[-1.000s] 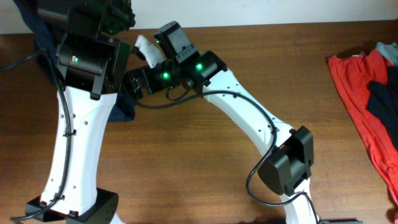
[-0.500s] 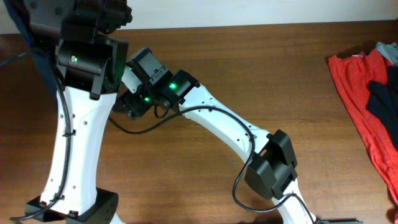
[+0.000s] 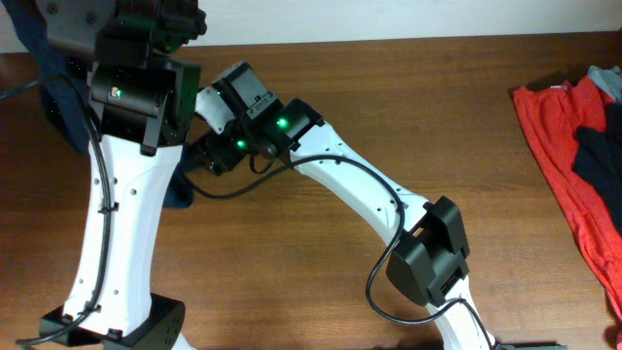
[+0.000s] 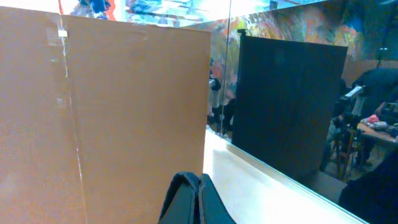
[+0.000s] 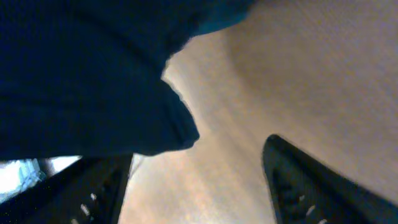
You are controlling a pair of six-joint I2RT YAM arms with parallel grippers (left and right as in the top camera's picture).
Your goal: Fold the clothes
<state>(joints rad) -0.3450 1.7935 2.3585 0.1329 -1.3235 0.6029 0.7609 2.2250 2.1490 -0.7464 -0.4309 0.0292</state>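
A dark navy garment (image 3: 60, 102) hangs at the far left of the table from my raised left arm; a lower part of it (image 3: 181, 191) shows beside the arm's white link. My left gripper (image 4: 198, 202) has its fingers pressed together with navy cloth pinched between them. In the overhead view the left gripper is out of frame. My right gripper (image 3: 206, 156) reaches in from the right, close to the hanging cloth. In the right wrist view its fingers (image 5: 199, 186) are spread and empty, with the navy cloth (image 5: 81, 81) just above and left of them.
A red garment (image 3: 554, 146) lies at the table's right edge with a dark garment (image 3: 598, 156) on top of it. The brown wooden table (image 3: 389, 107) spans the middle. The right arm's white links cross from the front centre to the left.
The right arm swung left toward the hanging navy garment, then shifted slightly back up and right. The garment's lower edge now hangs a bit lower beside the left arm.
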